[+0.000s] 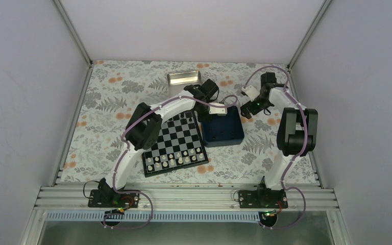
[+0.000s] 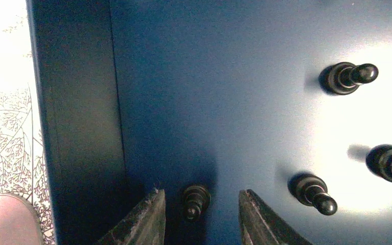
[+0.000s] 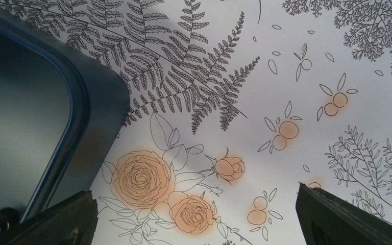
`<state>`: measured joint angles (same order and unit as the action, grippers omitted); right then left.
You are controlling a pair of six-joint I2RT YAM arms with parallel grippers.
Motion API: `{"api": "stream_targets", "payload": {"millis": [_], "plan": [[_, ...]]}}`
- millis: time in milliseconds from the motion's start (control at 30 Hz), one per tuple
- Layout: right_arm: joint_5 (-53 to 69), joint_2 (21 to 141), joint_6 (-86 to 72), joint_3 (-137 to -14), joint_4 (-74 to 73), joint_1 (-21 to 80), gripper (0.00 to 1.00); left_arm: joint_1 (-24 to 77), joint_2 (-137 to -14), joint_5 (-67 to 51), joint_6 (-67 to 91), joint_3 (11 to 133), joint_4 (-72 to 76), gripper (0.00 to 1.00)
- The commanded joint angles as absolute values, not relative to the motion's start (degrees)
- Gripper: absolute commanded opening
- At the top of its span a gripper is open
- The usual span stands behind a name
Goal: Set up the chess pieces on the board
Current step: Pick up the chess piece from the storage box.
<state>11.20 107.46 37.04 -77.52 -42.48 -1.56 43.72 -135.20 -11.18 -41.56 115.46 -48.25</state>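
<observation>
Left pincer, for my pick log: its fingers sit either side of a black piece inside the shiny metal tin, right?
Wrong container. The left pincer has its fingers either side of a black piece inside the navy blue box, as the left wrist view shows.

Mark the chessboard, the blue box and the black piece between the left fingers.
chessboard (image 1: 179, 136): top view, bare middle square.
blue box (image 1: 224, 142): top view, its near wall.
black piece (image 2: 195, 200): left wrist view, its body.
</observation>
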Motion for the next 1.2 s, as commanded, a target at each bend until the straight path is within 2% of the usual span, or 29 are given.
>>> {"api": "stream_targets", "payload": {"millis": [0, 833, 1167], "plan": [[12.4, 108.3, 37.2, -78.2, -43.1, -1.7, 1.00, 43.8, -136.6, -9.3, -42.5, 117.2, -49.7, 0.37], [13.0, 108.4, 38.1, -77.6, -43.4, -1.7, 1.00, 46.2, -141.6, -4.8, -45.2, 127.9, -58.3, 0.36], [13.8, 108.3, 38.4, -77.7, -44.2, -1.6, 1.00, 47.8, -143.4, -1.5, -47.2, 136.0, -69.0, 0.39]]}}
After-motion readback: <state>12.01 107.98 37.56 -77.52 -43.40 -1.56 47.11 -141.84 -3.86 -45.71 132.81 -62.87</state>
